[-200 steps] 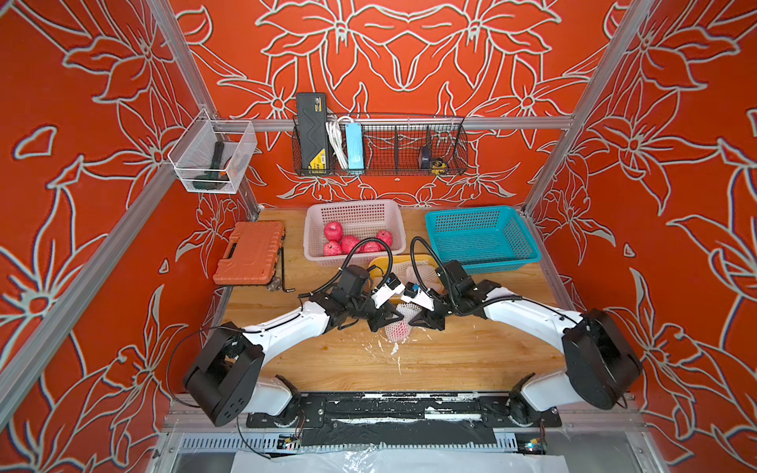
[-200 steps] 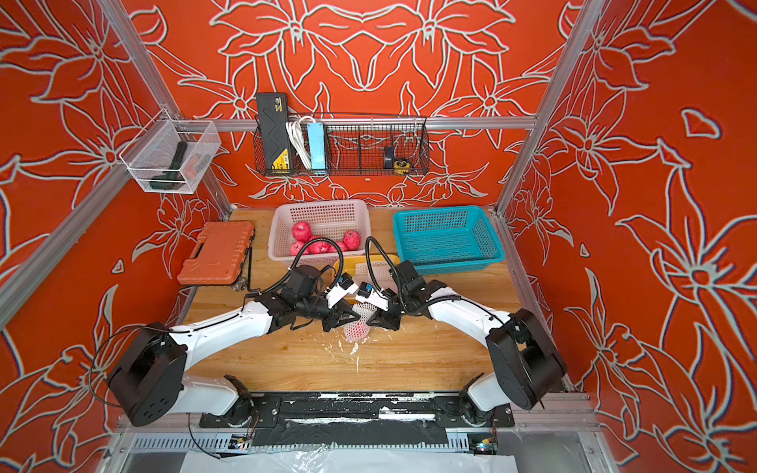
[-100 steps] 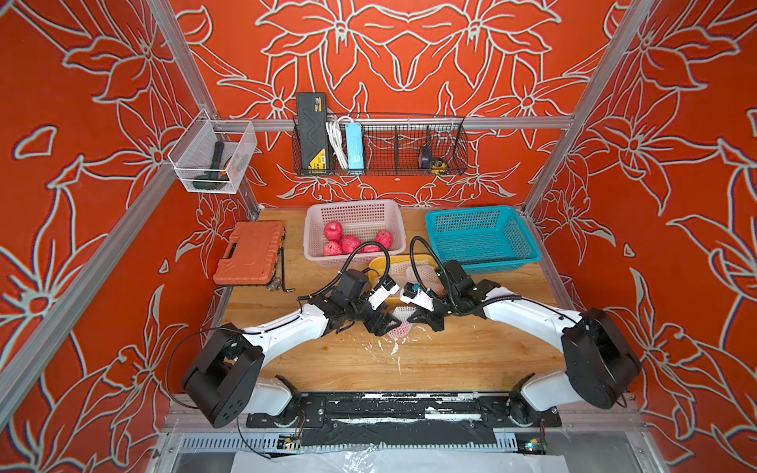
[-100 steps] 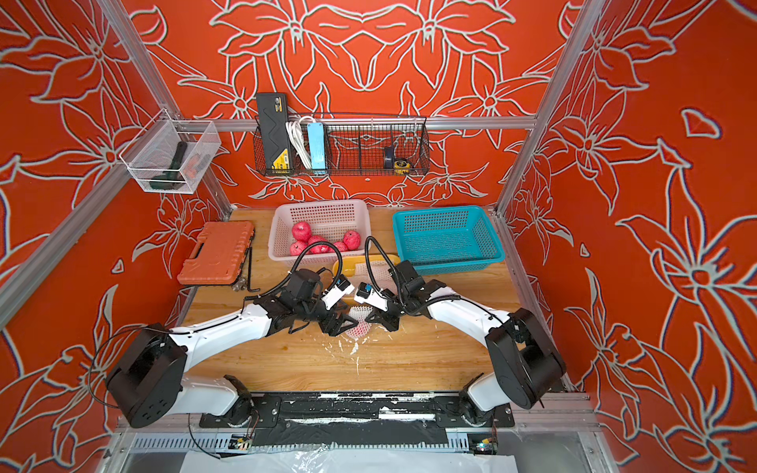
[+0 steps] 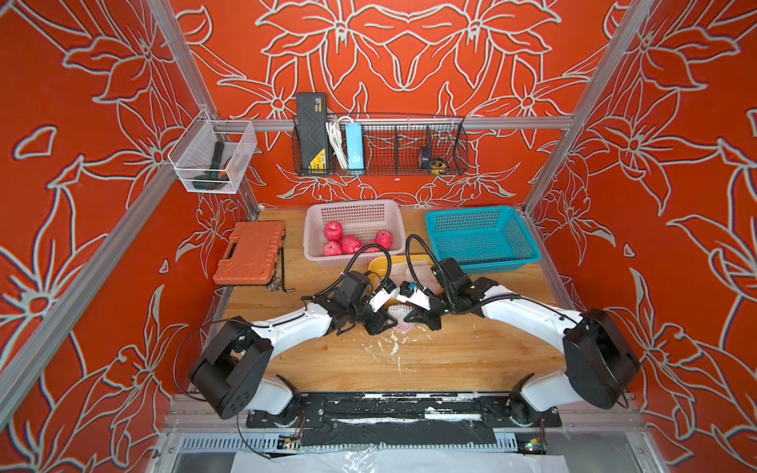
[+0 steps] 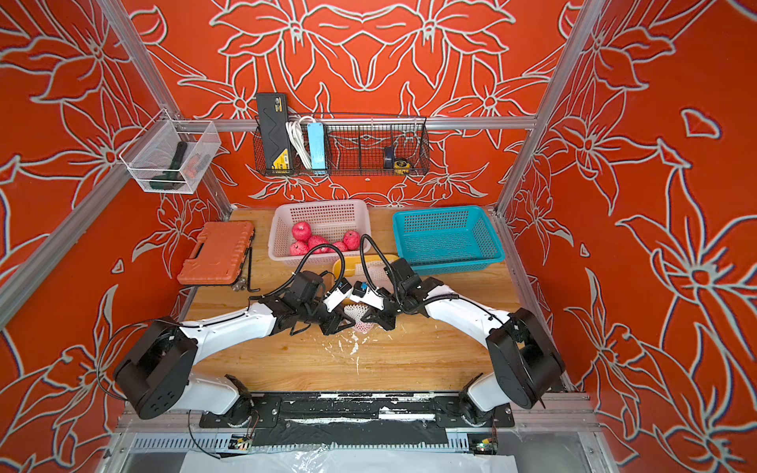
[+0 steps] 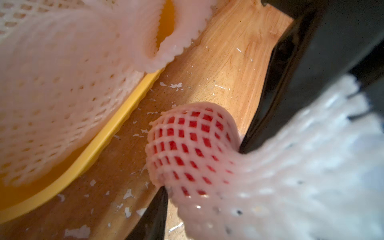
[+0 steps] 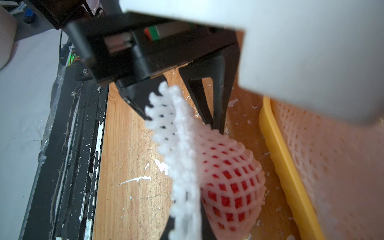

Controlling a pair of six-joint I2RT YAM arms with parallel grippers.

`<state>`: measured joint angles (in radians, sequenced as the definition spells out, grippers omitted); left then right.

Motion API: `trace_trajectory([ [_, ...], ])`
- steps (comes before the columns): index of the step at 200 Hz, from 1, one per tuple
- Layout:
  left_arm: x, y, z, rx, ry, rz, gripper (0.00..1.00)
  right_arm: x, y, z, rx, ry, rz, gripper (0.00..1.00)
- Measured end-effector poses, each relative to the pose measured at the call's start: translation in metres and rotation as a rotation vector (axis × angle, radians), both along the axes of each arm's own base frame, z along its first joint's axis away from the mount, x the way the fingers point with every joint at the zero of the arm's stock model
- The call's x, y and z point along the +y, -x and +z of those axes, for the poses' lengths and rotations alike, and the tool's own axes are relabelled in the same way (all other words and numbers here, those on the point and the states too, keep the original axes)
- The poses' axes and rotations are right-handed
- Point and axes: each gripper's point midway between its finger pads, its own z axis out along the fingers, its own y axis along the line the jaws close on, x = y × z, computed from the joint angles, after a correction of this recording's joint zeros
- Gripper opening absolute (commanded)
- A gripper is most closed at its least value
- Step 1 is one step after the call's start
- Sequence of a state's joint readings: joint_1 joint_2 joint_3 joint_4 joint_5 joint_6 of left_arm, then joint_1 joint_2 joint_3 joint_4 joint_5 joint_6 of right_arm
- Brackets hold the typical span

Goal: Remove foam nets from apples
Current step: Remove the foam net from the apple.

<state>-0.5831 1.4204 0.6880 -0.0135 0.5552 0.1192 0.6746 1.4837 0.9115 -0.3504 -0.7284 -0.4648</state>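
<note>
One apple (image 8: 232, 187), still in its white foam net (image 5: 399, 321), lies on the wooden table between both grippers. My right gripper (image 5: 418, 321) is shut on the net's frilled edge (image 8: 182, 166), which is stretched away from the fruit. My left gripper (image 5: 383, 323) faces it. In the right wrist view its jaws stand partly apart with the net's edge between them, and one fingertip (image 8: 218, 126) touches the net. In the left wrist view a black finger (image 7: 153, 216) rests against the netted apple (image 7: 191, 149). Several bare apples (image 5: 350, 243) sit in the pink basket (image 5: 352, 204).
A yellow tray (image 5: 379, 266) holding loose foam nets (image 7: 62, 72) stands just behind the grippers. A teal basket (image 5: 483, 237) is at the back right, and an orange tool case (image 5: 252, 252) with a hex key (image 5: 284, 274) at the back left. White foam flakes (image 5: 393, 348) litter the wood.
My left gripper opened wide off the net and has come partly back together beside the apple. The right gripper closed on the net's edge. The netted apple has barely shifted.
</note>
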Motion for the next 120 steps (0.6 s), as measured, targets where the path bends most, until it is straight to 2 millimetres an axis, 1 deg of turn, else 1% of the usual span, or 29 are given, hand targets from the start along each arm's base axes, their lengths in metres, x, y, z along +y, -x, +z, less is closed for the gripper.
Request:
trace_trajectory([
  [28,-0.001,0.003,0.001,0.014,0.015,-0.01,0.27,0.001,-0.004,-0.002,0.008,0.026,-0.026,0.11],
  [53,-0.002,0.004,0.004,0.022,0.024,-0.008,0.26,0.001,-0.006,-0.003,0.006,0.043,-0.043,0.15],
  [61,-0.001,0.004,0.004,0.025,0.025,-0.005,0.27,0.001,-0.007,-0.003,0.003,0.046,-0.047,0.16],
  [79,-0.001,0.004,0.005,0.031,0.027,0.001,0.34,0.0,-0.008,-0.004,-0.004,0.053,-0.058,0.17],
  [90,-0.001,0.004,0.006,0.029,0.029,0.002,0.45,0.0,-0.009,-0.002,-0.011,0.052,-0.063,0.18],
  [105,-0.001,0.004,0.009,0.027,0.036,0.006,0.55,0.0,-0.01,0.0,-0.015,0.048,-0.069,0.18],
  [120,-0.001,0.004,0.011,0.024,0.04,0.007,0.58,0.0,-0.01,0.002,-0.019,0.044,-0.069,0.17],
])
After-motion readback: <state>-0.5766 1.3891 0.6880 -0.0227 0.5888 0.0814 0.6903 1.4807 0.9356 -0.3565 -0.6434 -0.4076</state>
